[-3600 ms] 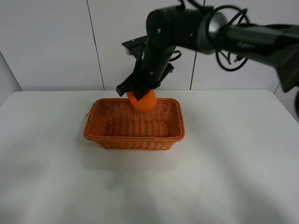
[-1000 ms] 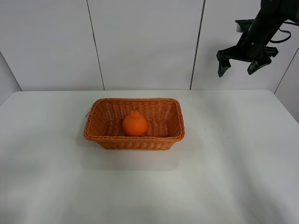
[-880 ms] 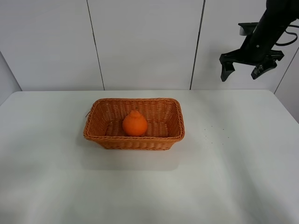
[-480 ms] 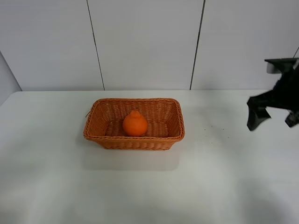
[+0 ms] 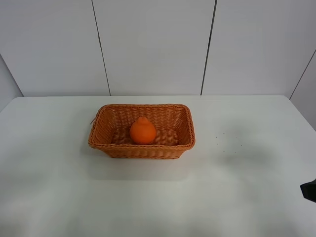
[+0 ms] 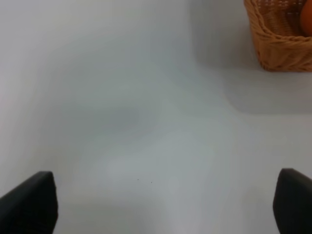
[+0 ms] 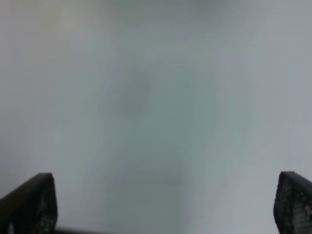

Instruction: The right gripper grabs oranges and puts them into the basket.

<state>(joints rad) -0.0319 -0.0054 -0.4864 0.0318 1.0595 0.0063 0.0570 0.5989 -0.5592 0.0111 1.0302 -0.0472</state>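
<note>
Orange (image 5: 142, 131) sitting inside the wicker basket (image 5: 104, 143) at frame centre, white table (image 5: 158, 197) around, right gripper (image 7: 161, 204) spread wide, empty, barely visible at lower right edge.

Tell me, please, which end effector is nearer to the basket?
Probably left: the left end effector sees the basket's corner ahead; the right end effector is far off at the table's right.
</note>
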